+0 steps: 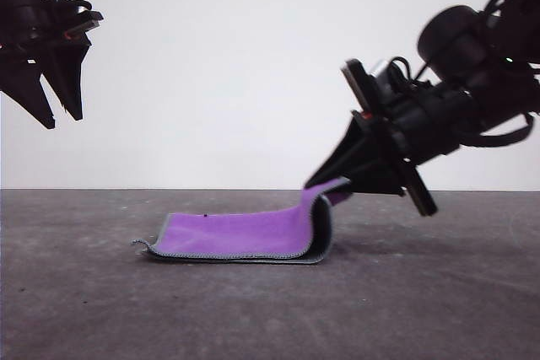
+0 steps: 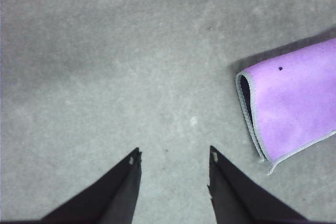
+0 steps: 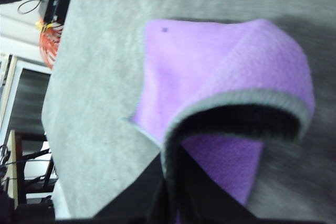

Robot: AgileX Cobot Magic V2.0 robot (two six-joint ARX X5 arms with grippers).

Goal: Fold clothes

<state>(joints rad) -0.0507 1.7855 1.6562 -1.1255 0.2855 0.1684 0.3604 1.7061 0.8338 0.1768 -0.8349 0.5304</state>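
While the cloth (image 1: 245, 233) is lying near the middle of the grey table (image 1: 84, 292) with its purple face up, the right gripper (image 1: 333, 187) is pinching the cloth's right-hand edge and holding that edge raised off the surface, so that the fabric is curling up in a bend whose dark grey underside and light grey hem are showing; in the right wrist view the fingers are closing together on the hem, with the purple fabric (image 3: 210, 77) arching over them. The left gripper (image 1: 55, 94) is hanging high over the left of the table, well apart from the cloth, its jaws standing spread with nothing between them; in the left wrist view its two dark fingertips (image 2: 131, 163) are pointing at bare table, and the cloth's left end (image 2: 294, 103) is lying off to one side, already looking doubled there, with a rounded fold and two hems stacked. Judging from this, one fold seems to be in place and another is only just starting; the lifted edge is not yet carried over and laid down, so the pressing flat and the release are remaining.
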